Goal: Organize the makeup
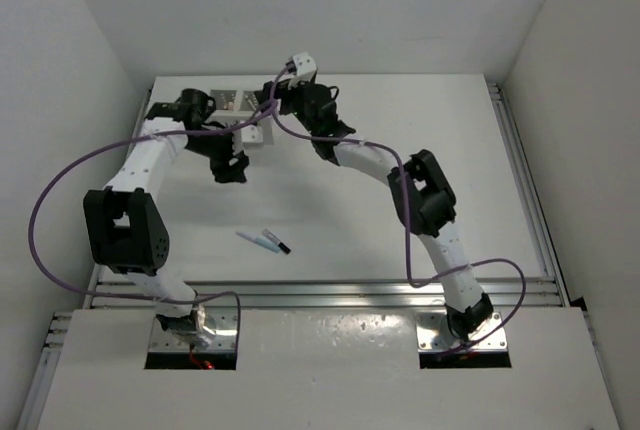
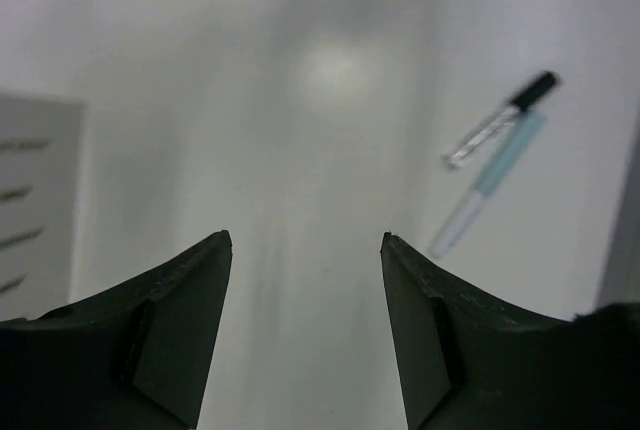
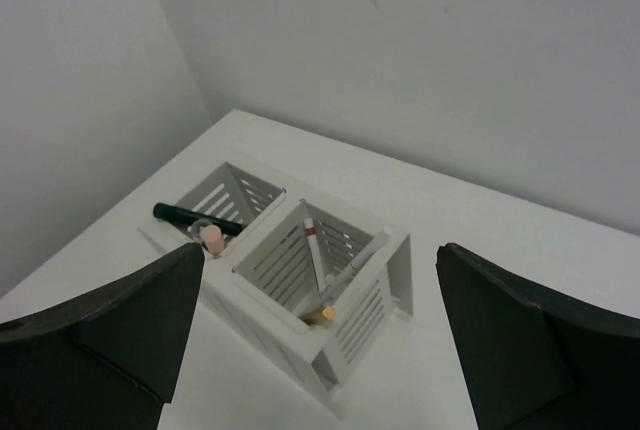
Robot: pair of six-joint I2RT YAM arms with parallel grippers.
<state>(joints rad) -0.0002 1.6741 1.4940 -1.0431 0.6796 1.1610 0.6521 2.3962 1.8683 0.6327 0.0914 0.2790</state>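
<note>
Two makeup sticks lie side by side on the table: a pale blue one (image 1: 250, 239) and a clear one with a black cap (image 1: 277, 243). Both show in the left wrist view, the capped one (image 2: 500, 118) above the pale blue one (image 2: 490, 182). My left gripper (image 1: 230, 169) is open and empty above bare table (image 2: 305, 240), between box and sticks. My right gripper (image 3: 320, 252) is open and empty above the white slotted box (image 3: 372, 322). Its left compartment holds a black stick (image 3: 195, 216) and a pink one (image 3: 211, 239). Its right compartment holds a white stick (image 3: 315, 250), a thin pale one (image 3: 360, 260) and a gold-ended one (image 3: 322, 314).
The box (image 1: 232, 102) stands at the table's back left, mostly hidden by both arms in the top view; its slotted side shows in the left wrist view (image 2: 35, 200). White walls enclose the table. A metal rail (image 1: 330, 293) runs along the near edge.
</note>
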